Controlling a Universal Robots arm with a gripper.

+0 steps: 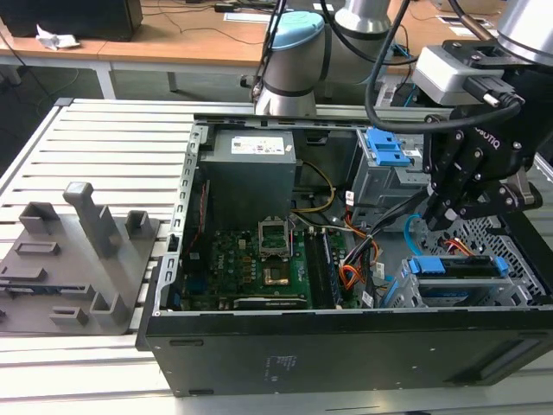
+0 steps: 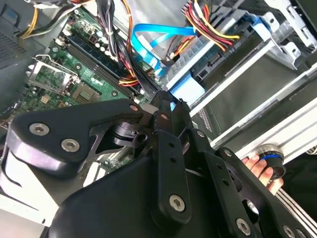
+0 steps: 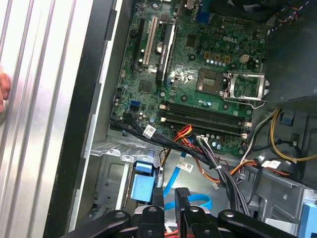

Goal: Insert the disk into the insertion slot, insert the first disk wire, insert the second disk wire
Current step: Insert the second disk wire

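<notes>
So the open PC case (image 1: 346,346) is lying on its side on the slatted aluminium counter (image 1: 112,147), motherboard (image 1: 259,259) facing up with the bare CPU socket (image 1: 275,238) showing. The disk (image 1: 458,266) in its bright blue caddy is already sitting in the insertion slot (image 1: 510,242), the perforated silver cage at the exterior view's right end of the case (the taller grey cage with the blue latch (image 1: 386,149) stands just behind it).

The end effector (image 1: 435,216) hangs right above the near end of the disk, among the cable bundle. In the first wrist view its two black fingers (image 3: 158,206) stand close together, a narrow gap between them, and I can't see anything pinched in there. The end effector (image 3: 170,203) sits just beside the blue caddy tab (image 3: 142,184) in that view.

The second disk wire (image 2: 153,37), the light-blue flat cable, loops up beside the disk, and its small dark plug (image 2: 168,62) hangs loose just off the disk's connector edge, not seated. The red, yellow and black power wires (image 2: 208,25) run over the disk next to it.

A person's fingers (image 2: 262,168) rest on the counter rail beside the case in the second wrist view.
</notes>
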